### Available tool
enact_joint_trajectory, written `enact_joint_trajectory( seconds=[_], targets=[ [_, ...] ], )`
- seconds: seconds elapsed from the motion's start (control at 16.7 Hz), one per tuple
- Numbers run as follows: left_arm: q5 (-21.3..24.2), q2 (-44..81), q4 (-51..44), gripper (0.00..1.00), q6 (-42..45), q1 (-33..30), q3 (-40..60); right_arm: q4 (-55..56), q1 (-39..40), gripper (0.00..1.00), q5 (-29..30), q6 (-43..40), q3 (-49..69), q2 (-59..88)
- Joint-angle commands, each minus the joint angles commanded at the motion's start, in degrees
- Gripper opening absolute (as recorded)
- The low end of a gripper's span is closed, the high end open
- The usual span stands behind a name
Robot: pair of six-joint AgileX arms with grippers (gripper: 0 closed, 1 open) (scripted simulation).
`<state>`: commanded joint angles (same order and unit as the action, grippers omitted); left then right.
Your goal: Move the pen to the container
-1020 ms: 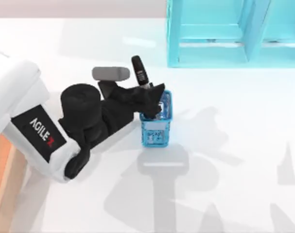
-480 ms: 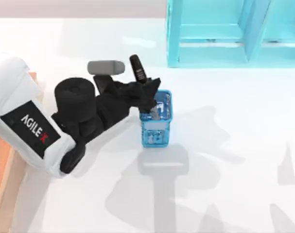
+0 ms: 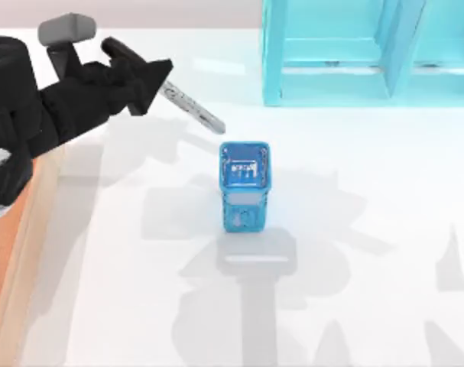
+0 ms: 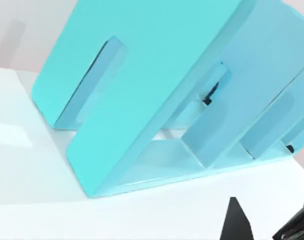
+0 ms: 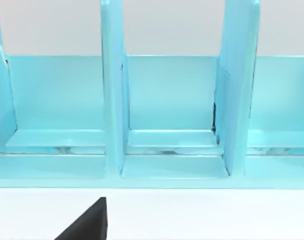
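My left gripper [image 3: 154,78] hangs over the table's far left, shut on the pen [image 3: 192,112]. The pen lies slanted. Its silvery-grey barrel points down and right toward the blue cup, and its black cap end [image 3: 115,49] sticks out behind the fingers. The container [image 3: 8,260], orange-brown wood with a tan rim [image 3: 42,222], lies along the table's left edge, partly under my left arm. Two black fingertips [image 4: 235,222] edge the left wrist view. A black part of my right gripper [image 5: 89,225] faces the shelf unit.
A small blue mesh cup [image 3: 244,187] stands upright near the table's middle, apart from the pen's tip. The tall turquoise shelf unit [image 3: 369,50] stands at the back right; both wrist views look at it [image 4: 157,90] [image 5: 167,110].
My left gripper has drawn the pen up out of the blue cup and carried it back and to the left, toward the container. The pen has gone from upright to slanted.
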<state>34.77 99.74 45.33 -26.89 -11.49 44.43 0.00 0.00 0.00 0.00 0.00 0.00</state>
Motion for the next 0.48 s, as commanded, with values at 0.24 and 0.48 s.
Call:
enact_joint_trajectory(
  seconds=[0.24,0.48],
  targets=[
    [7.2,-10.0,-10.2,0.0,1.0,7.0,0.3,0.0,0.0,1.0,0.0,0.0,0.0,0.0],
    [8.6,-11.6,-11.8,0.0,0.9,8.3,0.4,0.0,0.0,1.0,0.0,0.0,0.0,0.0]
  ],
)
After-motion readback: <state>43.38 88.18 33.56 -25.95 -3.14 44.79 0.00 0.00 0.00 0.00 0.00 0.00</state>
